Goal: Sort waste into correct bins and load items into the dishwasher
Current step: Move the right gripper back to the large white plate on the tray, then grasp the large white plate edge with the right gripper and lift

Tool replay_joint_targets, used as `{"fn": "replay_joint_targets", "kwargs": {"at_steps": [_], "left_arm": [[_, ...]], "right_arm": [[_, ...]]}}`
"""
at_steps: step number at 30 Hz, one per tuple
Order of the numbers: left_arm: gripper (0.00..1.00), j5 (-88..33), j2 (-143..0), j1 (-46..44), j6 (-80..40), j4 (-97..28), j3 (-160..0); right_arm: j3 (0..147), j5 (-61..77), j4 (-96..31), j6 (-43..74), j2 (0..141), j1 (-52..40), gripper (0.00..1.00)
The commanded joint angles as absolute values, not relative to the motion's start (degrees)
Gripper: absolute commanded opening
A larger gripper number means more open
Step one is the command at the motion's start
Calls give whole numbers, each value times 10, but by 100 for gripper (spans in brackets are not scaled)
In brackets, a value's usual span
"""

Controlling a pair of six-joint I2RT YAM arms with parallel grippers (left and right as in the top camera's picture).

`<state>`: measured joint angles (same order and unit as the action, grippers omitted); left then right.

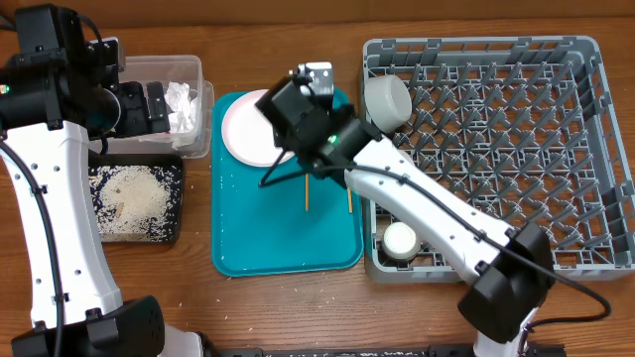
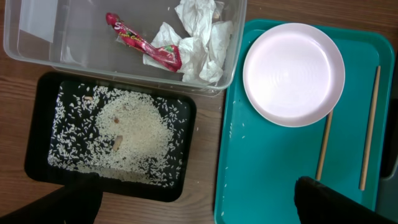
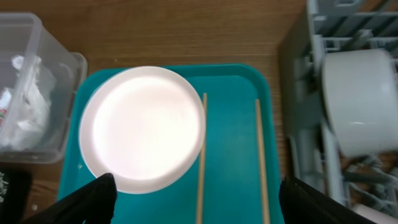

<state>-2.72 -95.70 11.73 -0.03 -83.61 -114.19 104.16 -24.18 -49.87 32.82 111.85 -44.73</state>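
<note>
The pink plate [image 1: 246, 132] lies at the back left of the teal tray [image 1: 288, 243], with two wooden chopsticks [image 1: 308, 194] beside it. My right gripper [image 3: 199, 205] hangs open and empty above the plate [image 3: 144, 127] and chopsticks [image 3: 201, 168]. My left gripper [image 2: 199, 205] is open and empty, high over the clear tub [image 2: 37, 43] and the black tray [image 2: 186, 112]. The tub holds white napkins [image 2: 199, 40] and a red wrapper [image 2: 146, 45]. Rice [image 2: 134, 134] covers the black tray. The bowl [image 1: 387, 102] and cup [image 1: 400, 241] sit in the grey rack [image 1: 516, 149]. The large white plate is out of view.
A few rice grains [image 2: 233, 127] lie along the teal tray's left edge. The rack stands right of the teal tray and takes up the right side of the table. Bare wood shows along the front edge [image 1: 298, 307].
</note>
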Motion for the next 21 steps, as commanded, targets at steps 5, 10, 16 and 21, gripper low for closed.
{"fn": "replay_joint_targets", "kwargs": {"at_steps": [5, 10, 16, 21], "left_arm": [[100, -25, -955, 116, -4, -836, -1152], [100, -25, -955, 116, -4, -836, -1152], [100, -25, -955, 116, -4, -836, -1152], [100, -25, -955, 116, -4, -836, -1152]], "right_arm": [[1028, -74, -426, 353, 1199, -396, 63], [1028, -74, -423, 408, 1248, -396, 58], [1028, -37, -412, 408, 1274, -396, 53], [1028, -31, -409, 423, 1287, -396, 48]]}}
